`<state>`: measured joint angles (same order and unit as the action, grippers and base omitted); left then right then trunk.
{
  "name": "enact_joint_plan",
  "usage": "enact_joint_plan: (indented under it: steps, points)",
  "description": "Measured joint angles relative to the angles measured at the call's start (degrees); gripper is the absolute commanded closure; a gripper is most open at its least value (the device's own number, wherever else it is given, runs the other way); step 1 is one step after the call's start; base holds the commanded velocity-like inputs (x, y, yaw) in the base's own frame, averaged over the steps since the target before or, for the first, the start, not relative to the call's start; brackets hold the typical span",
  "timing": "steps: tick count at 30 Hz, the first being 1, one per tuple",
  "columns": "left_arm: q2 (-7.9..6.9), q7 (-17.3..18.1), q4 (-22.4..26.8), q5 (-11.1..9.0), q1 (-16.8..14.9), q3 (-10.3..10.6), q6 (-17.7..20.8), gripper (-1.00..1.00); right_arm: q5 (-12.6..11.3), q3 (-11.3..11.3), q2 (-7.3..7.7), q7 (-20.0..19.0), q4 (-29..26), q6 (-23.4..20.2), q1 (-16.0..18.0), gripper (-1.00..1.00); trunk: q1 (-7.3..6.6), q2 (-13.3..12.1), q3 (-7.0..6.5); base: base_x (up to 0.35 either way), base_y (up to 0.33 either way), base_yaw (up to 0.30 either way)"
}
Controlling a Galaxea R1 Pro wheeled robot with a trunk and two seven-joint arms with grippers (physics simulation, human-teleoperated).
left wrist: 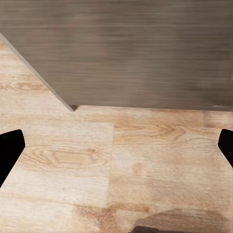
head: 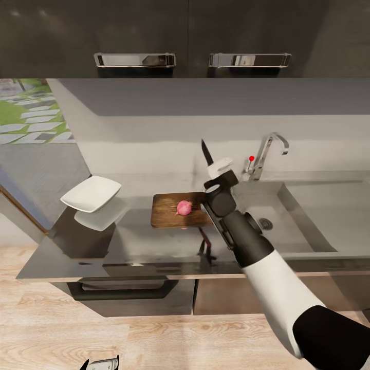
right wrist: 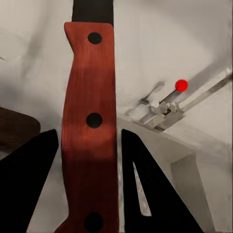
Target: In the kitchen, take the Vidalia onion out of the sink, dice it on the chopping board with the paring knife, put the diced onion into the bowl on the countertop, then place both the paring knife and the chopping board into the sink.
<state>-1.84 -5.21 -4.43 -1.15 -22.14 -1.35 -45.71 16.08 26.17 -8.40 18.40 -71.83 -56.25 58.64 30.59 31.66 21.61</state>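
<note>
Red-handled paring knife [right wrist: 91, 126] sits pinched between the right gripper [right wrist: 90, 160] fingers, blade up at frame centre. Just left, the onion [head: 183, 207] rests on the chopping board [head: 167, 211] on the glossy grey countertop [head: 133, 246]. Left gripper [left wrist: 116, 150] fingers are spread above wooden floor [left wrist: 145, 165].

No lettering, label, brand, number or sign can be read on any surface in the head view or either wrist view.
</note>
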Motion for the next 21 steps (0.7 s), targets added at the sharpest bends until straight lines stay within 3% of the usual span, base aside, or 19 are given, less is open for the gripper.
enact_joint_plan:
  steps: [4, 8, 15, 18, 21]
  points:
    - [0.0, 0.0, 0.0, 0.0, 0.0, 0.0, 0.0, -1.0, 3.9, 2.2, -0.69, 1.7, 0.1, 0.0, 0.0, 1.0, 0.0, 0.0, 0.0, 0.0, 0.0, 0.0]
    - [0.0, 0.0, 0.0, 0.0, 0.0, 0.0, 0.0, -1.0, 6.4, 2.7, -1.51, 2.1, 0.1, 0.0, 0.0, 1.0, 0.0, 0.0, 0.0, 0.0, 0.0, 0.0]
    - [0.0, 0.0, 0.0, 0.0, 0.0, 0.0, 0.0, -1.0, 13.7, 3.8, -1.6, 2.1, 0.1, 0.1, 0.0, 1.0, 0.0, 0.0, 0.0, 0.0, 0.0, 0.0]
    - [-0.06, 0.1, 0.0, 0.1, 0.0, 0.0, -0.1, -1.0, 16.3, 6.0, -1.57, 2.0, 0.1, 0.1, 0.0, 1.0, 0.0, 0.0, 0.0, 0.0, 0.0, 0.0]
    - [-0.2, 0.1, 0.0, 0.1, 0.0, 0.0, 0.0, -1.0, 18.0, 10.4, -1.42, 2.0, 0.2, 0.0, 0.0, 1.0, 0.0, 0.0, 0.0, 0.0, 0.0, 0.0]
